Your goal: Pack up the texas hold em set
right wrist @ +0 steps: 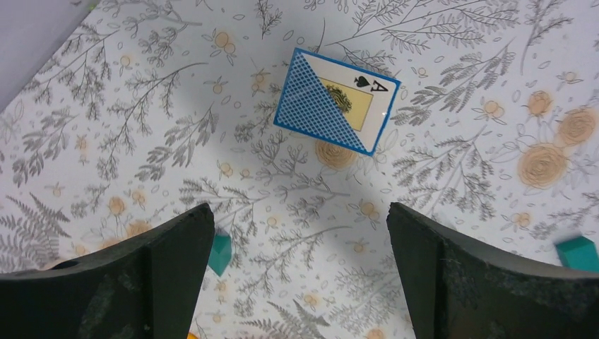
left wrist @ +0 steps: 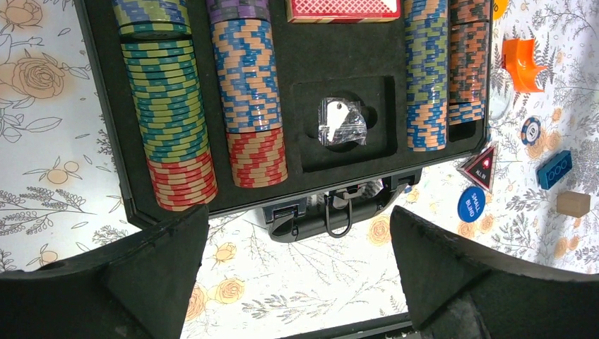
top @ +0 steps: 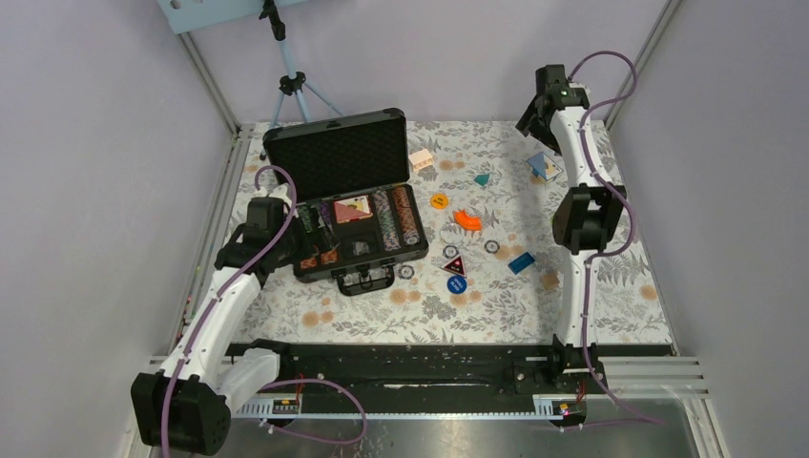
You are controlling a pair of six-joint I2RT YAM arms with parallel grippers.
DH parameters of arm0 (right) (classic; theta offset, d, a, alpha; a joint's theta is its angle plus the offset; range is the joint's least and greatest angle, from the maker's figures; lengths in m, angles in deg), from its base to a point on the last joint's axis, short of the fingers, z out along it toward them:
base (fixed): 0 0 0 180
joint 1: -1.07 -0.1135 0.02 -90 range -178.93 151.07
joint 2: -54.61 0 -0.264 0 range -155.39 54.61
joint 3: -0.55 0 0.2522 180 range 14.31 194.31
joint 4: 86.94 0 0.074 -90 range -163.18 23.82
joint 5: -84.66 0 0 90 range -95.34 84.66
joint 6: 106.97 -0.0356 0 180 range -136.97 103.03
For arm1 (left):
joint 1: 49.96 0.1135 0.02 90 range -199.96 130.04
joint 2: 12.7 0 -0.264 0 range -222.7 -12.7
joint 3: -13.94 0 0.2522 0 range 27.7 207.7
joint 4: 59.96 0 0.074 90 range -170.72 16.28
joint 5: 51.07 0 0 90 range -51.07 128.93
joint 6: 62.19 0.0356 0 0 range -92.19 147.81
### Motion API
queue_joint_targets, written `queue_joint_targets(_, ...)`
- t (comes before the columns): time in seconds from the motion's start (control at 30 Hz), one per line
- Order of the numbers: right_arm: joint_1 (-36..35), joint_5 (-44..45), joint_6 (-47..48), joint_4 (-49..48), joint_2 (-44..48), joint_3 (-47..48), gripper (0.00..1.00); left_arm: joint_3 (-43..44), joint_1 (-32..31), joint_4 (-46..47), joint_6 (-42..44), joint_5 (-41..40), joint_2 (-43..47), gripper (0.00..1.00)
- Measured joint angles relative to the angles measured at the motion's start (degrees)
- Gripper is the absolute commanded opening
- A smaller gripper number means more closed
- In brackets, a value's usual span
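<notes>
briefcase (top: 339, 153) lies crosswise, handle (top: 367, 282) pointing nearward

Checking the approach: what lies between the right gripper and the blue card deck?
Between right gripper and blue card deck: only bare floral table cover, per right wrist view.

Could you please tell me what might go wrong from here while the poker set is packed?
1. The blue card deck lies flat, skewed to the open right pincer above it; it may slide rather than be gripped.
2. The small blind disc and all-in triangle lie among a blue block and an orange curved block; a toy might get packed by mistake.
</notes>
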Motion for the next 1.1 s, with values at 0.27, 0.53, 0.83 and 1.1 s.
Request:
queue_joint_targets(0.27, 1.42, -3.34, 4.68, -1.92, -6.43, 2.93, 0.99, 0.0, 0.0, 0.31, 0.0, 1.4, -0.15, 0.99)
queue_joint_targets(0.53, 2.32, -4.15, 31.08, -10.99, -6.23, -5.31, 1.0, 0.0, 0.0, 1.29, 0.0, 3.15, -0.83, 0.99)
queue_joint_targets(0.83, 6.67, -17.97, 52.83, -14.82, -6.21, -7.19, 0.99, 0.0, -0.31, 1.6, 0.02, 4.17, -1.46, 0.99)
queue_joint_targets(1.1, 12.28, -24.94, 58.23, -15.1, -6.23, -7.19, 1.0, 0.0, -0.37, 1.73, 0.04, 5.27, -4.39, 0.99)
